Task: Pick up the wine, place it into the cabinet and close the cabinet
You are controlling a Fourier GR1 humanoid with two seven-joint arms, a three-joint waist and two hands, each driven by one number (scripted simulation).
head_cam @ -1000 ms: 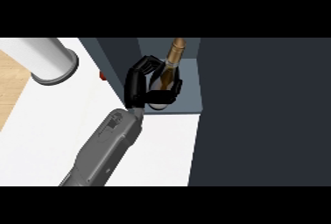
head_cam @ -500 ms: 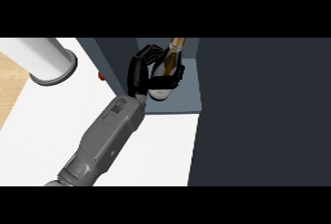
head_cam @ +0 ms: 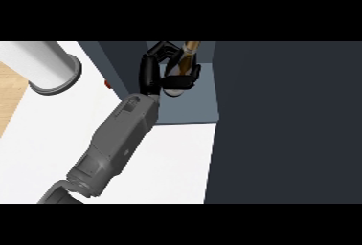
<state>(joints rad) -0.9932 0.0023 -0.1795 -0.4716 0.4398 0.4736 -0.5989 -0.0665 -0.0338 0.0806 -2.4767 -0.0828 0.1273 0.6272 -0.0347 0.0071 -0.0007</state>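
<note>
Wine in a brown glass bottle (head_cam: 185,60) stands nearly upright, neck tilting away, inside the grey open cabinet (head_cam: 191,107), with black fingers (head_cam: 157,51) of the left hand (head_cam: 152,72) curled round its body. White bench (head_cam: 176,162) lies below; the right hand is out of view

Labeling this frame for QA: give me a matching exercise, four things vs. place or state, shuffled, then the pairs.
Things:
1. wine
2. robot hand
3. cabinet
4. white cylinder

Places or states:
A. top left on the counter
B. open, floor showing
C. curled round the bottle
D. tilted, base on the cabinet floor

Pairs: 1-D, 2-C, 3-B, 4-A
</note>
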